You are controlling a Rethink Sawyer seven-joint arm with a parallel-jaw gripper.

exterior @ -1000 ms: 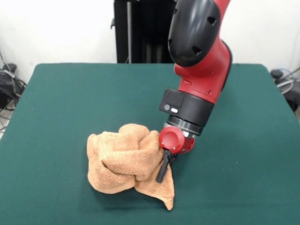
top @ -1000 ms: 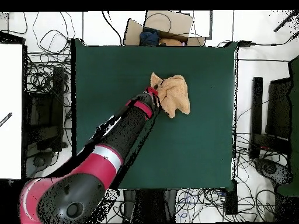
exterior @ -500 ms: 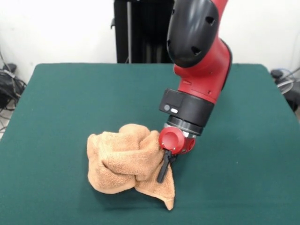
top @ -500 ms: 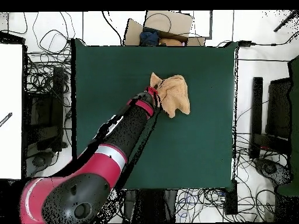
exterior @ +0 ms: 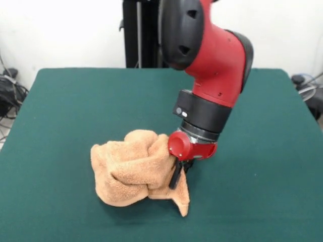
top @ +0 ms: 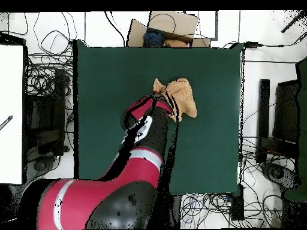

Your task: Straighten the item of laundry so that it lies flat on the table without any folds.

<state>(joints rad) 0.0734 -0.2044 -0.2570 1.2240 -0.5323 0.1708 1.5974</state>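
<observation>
Orange-tan towel (exterior: 136,169) bunched, corner pointing camera-side

One orange-tan towel (exterior: 133,169) lies bunched on one green table (exterior: 70,106), towards its front edge. One red and black arm (exterior: 212,65) reaches down, with one gripper (exterior: 176,177) at it.

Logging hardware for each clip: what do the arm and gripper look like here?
The arm is thick, with glossy red shells and black joint sections; a black dome cap with small holes tops the upper joint. A black wrist band carries a small white marking. Below sits a rounded red knob, then the gripper with slim black fingers. No loose cables show on the arm.
</observation>
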